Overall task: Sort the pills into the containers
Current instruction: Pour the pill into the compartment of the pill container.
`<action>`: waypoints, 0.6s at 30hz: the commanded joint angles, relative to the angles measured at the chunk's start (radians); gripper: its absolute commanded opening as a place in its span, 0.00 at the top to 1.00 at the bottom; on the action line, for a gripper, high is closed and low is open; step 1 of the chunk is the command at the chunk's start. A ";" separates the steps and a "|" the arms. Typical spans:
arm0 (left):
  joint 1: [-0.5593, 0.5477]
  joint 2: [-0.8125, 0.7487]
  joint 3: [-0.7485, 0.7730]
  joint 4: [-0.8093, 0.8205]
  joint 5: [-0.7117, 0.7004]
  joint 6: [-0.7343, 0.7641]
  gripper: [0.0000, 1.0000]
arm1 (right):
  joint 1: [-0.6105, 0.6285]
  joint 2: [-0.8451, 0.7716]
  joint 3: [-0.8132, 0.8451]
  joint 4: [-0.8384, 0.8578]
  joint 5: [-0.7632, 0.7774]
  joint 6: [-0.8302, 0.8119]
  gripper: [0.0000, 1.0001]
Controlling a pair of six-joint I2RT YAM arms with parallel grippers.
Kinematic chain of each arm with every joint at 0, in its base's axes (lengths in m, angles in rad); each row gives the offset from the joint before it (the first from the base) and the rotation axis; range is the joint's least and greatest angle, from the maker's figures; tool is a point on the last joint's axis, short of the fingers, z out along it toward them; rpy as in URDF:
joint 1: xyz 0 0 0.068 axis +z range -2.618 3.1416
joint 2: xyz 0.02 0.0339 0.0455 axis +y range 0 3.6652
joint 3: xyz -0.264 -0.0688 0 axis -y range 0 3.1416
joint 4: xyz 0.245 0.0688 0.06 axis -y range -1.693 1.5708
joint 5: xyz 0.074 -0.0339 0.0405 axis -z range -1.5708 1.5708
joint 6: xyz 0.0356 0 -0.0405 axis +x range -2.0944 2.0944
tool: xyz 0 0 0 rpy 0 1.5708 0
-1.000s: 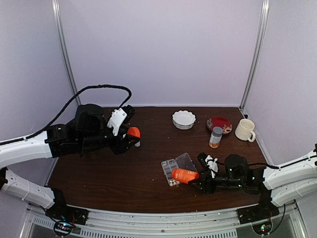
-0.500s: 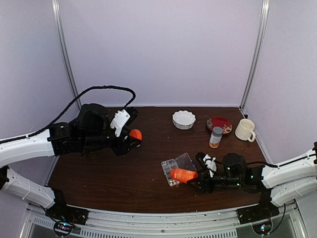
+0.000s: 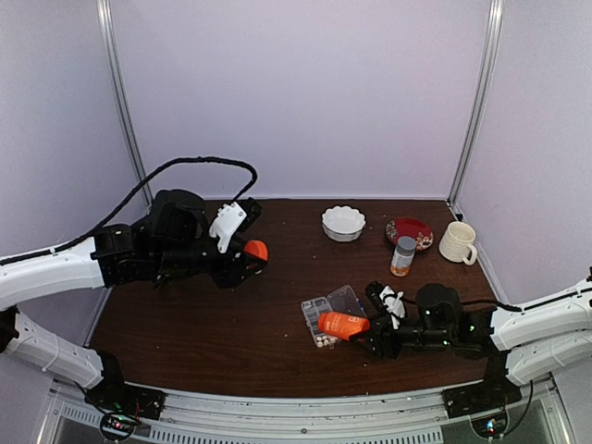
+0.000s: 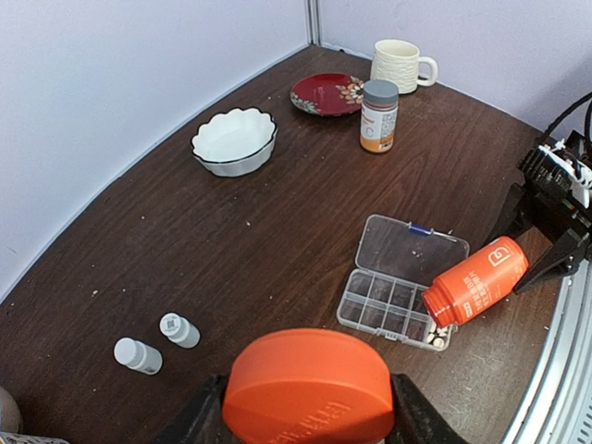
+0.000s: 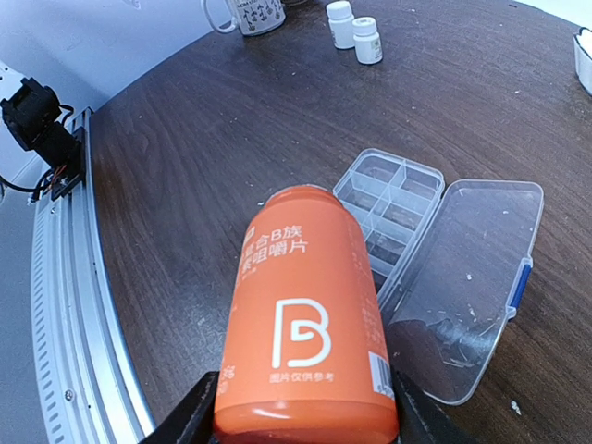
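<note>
The clear organizer box [image 3: 326,313] [image 4: 388,298] [image 5: 393,199] lies open on the dark table, lid flat beside its cells. A few cream pills [image 4: 435,339] [image 3: 322,341] sit in one corner cell. My right gripper [image 3: 363,335] [image 5: 305,418] is shut on an orange bottle [image 3: 343,325] [image 4: 477,277] [image 5: 305,314], uncapped and tilted with its mouth over that corner cell. My left gripper [image 3: 246,256] [image 4: 305,418] hovers above the table's left side, shut on the bottle's orange cap [image 3: 255,249] [image 4: 310,384].
Two tiny white bottles [image 4: 139,354] [image 5: 353,30] stand on the left. At the back are a white scalloped bowl [image 3: 343,223], a red plate [image 3: 409,231], a grey-capped amber bottle [image 3: 402,256] and a cream mug [image 3: 458,242].
My left arm has drifted slightly right and back with the cap. My right gripper has stayed in place with the orange bottle.
</note>
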 commanded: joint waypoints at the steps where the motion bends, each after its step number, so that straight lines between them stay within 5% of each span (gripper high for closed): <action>1: 0.007 0.011 0.035 0.003 0.010 0.003 0.97 | -0.005 -0.008 0.009 0.044 0.020 0.010 1.00; 18: 0.007 0.073 0.099 -0.057 0.003 -0.018 1.00 | -0.005 -0.029 0.017 0.027 0.003 0.000 1.00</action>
